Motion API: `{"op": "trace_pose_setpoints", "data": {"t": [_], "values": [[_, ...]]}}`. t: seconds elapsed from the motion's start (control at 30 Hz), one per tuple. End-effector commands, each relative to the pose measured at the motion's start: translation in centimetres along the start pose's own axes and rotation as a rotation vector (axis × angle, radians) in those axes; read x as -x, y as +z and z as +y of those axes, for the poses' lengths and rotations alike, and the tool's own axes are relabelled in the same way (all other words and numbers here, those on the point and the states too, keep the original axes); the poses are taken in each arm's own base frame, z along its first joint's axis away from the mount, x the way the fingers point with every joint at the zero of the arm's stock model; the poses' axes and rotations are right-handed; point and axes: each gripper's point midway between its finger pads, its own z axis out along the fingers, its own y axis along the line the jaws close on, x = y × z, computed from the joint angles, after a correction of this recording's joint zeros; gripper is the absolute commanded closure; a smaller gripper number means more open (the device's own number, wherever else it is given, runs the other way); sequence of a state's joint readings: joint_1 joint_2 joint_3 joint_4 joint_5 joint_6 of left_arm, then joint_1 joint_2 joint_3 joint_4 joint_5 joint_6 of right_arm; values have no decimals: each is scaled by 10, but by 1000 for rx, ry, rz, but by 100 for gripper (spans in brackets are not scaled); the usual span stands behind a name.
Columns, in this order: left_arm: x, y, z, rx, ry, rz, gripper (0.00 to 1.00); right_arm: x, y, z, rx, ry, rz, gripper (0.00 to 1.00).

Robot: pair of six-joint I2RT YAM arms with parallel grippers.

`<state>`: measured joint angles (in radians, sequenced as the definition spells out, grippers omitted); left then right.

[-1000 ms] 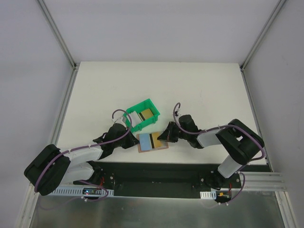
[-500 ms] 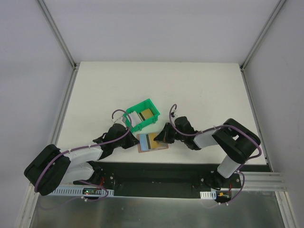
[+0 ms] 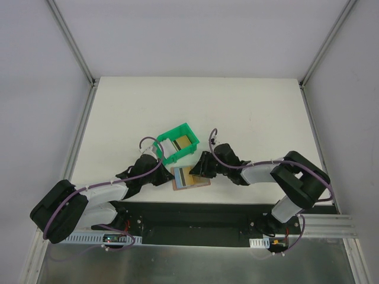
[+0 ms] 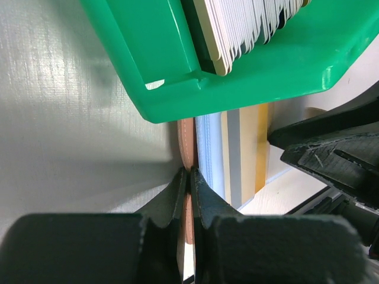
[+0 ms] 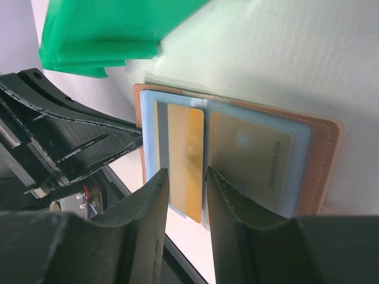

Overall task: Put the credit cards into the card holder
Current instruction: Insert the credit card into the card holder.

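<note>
Left gripper (image 4: 188, 174) jaws fully closed, pinching the tan leather edge of the card holder (image 3: 189, 177). Right gripper (image 5: 186, 173) jaws a narrow gap apart, gripping nothing, poised over the holder's inner pockets. White table (image 3: 249, 118) carries everything. Green bin (image 4: 148, 53) sits just beyond the holder, tilted, its near wall overhanging the holder's far edge in the left wrist view; stacked cards (image 4: 249, 23) stand on edge inside. Holder lies open and flat between the two grippers, blue-grey pockets up. Gold card (image 5: 186, 142) sits part-way into the left pocket, its near end sticking out. Pale card (image 5: 251, 157) lies inside the right pocket.
</note>
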<state>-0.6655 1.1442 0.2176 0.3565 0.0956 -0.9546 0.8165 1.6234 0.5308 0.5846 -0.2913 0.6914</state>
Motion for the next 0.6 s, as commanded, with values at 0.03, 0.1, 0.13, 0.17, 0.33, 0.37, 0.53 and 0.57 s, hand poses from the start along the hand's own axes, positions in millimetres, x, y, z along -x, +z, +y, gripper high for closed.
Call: {"op": "trace_pose_setpoints", "data": {"t": [0.03, 0.1, 0.13, 0.17, 0.33, 0.37, 0.53, 0.57], "values": [[-12, -1, 27, 90, -1, 35, 100, -1, -6, -13, -75, -29, 19, 65], [-12, 0, 26, 89, -1, 38, 100, -4, -2, -8, -58, -32, 44, 65], [-13, 0, 27, 89, -2, 40, 100, -7, -1, -5, -49, -38, 61, 65], [-13, 0, 26, 87, -1, 40, 100, -9, 2, -2, -38, -41, 76, 66], [-13, 0, 26, 86, 0, 42, 100, -16, 13, 18, 21, -71, 127, 73], [-13, 0, 26, 87, 0, 44, 100, -18, 14, 21, 27, -78, 134, 73], [-13, 1, 25, 87, -3, 44, 100, -16, 15, 36, 50, -119, 136, 78], [-13, 1, 25, 86, -2, 45, 100, -16, 15, 36, 50, -125, 134, 78]]}}
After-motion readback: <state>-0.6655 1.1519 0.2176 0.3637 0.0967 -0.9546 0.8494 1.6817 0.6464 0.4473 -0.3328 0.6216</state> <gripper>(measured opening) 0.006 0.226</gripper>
